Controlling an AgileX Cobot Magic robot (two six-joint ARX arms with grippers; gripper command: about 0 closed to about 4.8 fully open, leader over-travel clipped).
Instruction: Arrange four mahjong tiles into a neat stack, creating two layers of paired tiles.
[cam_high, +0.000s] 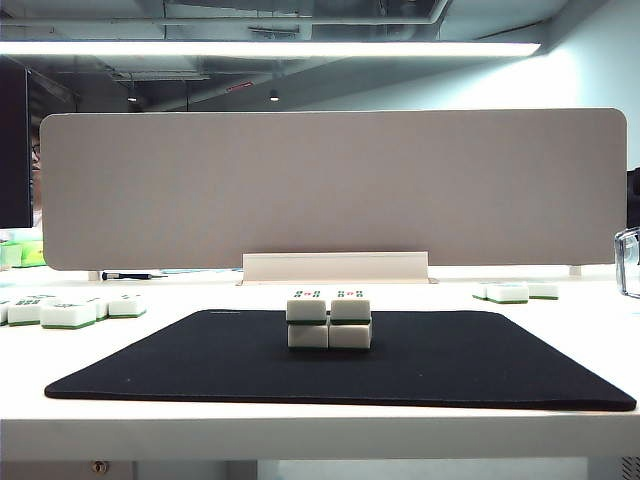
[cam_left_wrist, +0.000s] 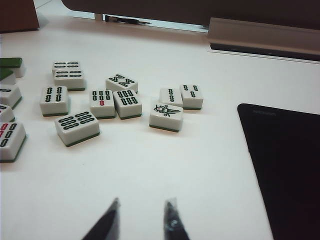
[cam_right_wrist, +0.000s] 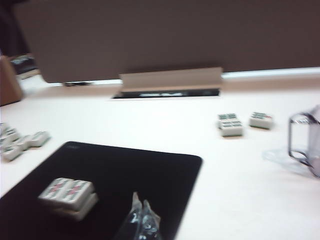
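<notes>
Standing on the black mat (cam_high: 200, 360), the stack (cam_high: 329, 320) has loose tiles (cam_left_wrist: 120, 100) well aside; left pincer (cam_left_wrist: 142, 220) (slightly open) and right pincer (cam_right_wrist: 141, 216), closed, hold nothing nearby.

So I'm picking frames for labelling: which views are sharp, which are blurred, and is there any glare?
Exterior view: sharp, the stack crisp on the black mat; the ceiling light strip is blown out. Left wrist view: sharp, marks on the loose tiles readable above the left gripper. Right wrist view: blurred throughout, the stack and the right gripper smeared.
</notes>
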